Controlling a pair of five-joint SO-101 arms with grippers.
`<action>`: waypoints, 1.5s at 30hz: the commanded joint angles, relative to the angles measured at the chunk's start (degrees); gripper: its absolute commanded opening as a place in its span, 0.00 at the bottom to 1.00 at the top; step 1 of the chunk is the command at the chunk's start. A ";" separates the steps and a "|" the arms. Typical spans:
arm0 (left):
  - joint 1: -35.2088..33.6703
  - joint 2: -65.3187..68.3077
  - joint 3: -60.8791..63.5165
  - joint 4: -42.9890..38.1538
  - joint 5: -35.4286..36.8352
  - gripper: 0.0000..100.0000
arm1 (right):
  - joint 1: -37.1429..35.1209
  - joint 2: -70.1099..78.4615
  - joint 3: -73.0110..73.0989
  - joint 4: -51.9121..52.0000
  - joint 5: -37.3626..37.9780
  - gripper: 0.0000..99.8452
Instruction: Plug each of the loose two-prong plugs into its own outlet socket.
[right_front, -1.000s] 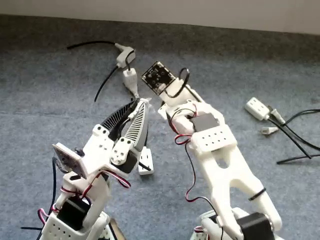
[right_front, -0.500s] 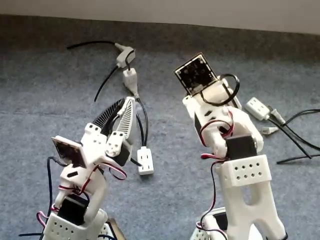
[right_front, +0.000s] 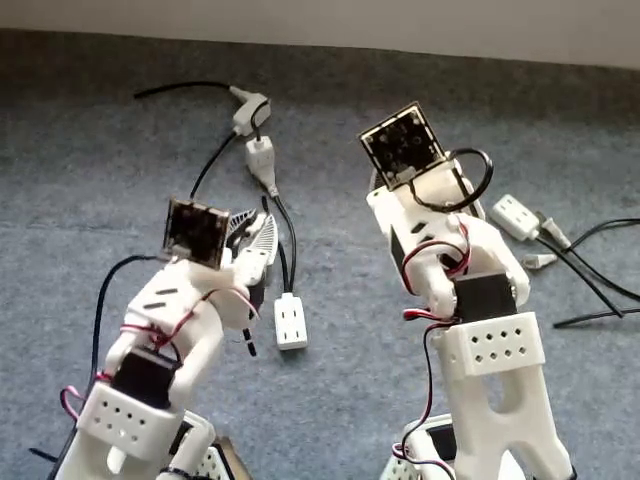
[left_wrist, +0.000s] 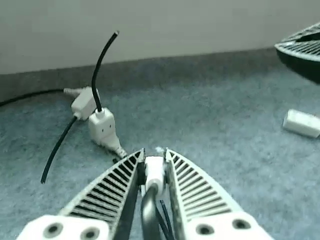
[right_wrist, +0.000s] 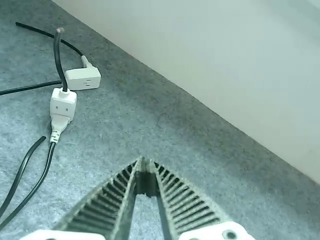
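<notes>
The left pincer (left_wrist: 154, 153) is clamped on what looks like a white plug (left_wrist: 154, 174), low centre in the left wrist view. This is likely the carrying step. Next, the prongs need lining up with a socket (right_front: 291, 322), lower centre of the high view. The right pincer (right_wrist: 145, 162) is closed on nothing.

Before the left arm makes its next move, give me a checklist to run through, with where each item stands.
1. Grip: ok, the left gripper is shut on the white plug.
2. Prongs facing a socket: cannot tell, the prongs are hidden.
3. Socket in sight: ok, a white socket lies on the carpet ahead.
4. That socket free: cannot tell.
5. Other arm out of the way: ok, the right gripper is shut, empty and apart from the plug.
6. Plug's cord free of snags: cannot tell.
</notes>
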 joint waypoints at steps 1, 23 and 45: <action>1.71 17.89 -17.19 12.75 -7.74 0.01 | 0.75 -1.63 -3.74 0.22 -0.79 0.01; 10.07 58.77 -51.47 45.71 -19.08 0.01 | 0.75 -1.63 -3.65 0.22 -0.79 0.01; 24.13 42.07 -33.01 38.77 -23.65 0.01 | 0.75 -1.63 -3.65 0.13 -0.70 0.01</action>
